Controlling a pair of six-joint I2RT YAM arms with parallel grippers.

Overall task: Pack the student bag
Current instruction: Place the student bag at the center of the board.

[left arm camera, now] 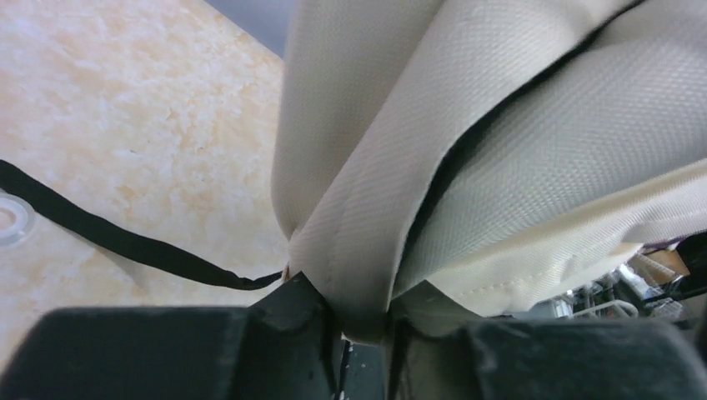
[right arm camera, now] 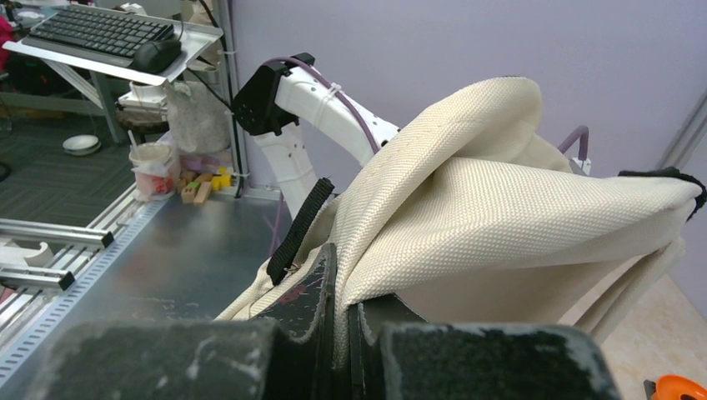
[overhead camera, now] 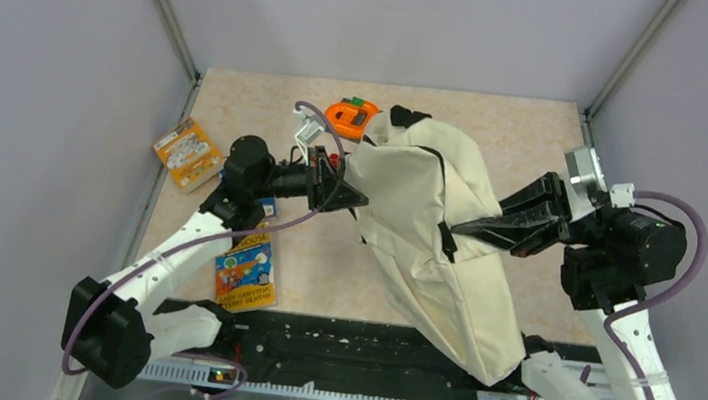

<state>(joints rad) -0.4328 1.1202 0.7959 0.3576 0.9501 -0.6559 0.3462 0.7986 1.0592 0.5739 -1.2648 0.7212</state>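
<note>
The student bag (overhead camera: 427,229), a big cream fabric backpack with black straps, is held up off the table between both arms. My left gripper (overhead camera: 350,196) is shut on a fold of its left edge; in the left wrist view the fabric (left arm camera: 467,158) is pinched between the fingers (left arm camera: 288,312). My right gripper (overhead camera: 472,229) is shut on the cloth of its right side; in the right wrist view the fabric (right arm camera: 500,208) runs between the fingers (right arm camera: 313,292). The bag's lower end hangs over the near table edge. Its opening is hidden.
An orange object (overhead camera: 351,117) lies behind the bag at the back. An orange-and-white packet (overhead camera: 188,151) lies at the left edge. A colourful booklet (overhead camera: 246,270) lies near the left arm. A black strap (left arm camera: 117,237) trails on the table.
</note>
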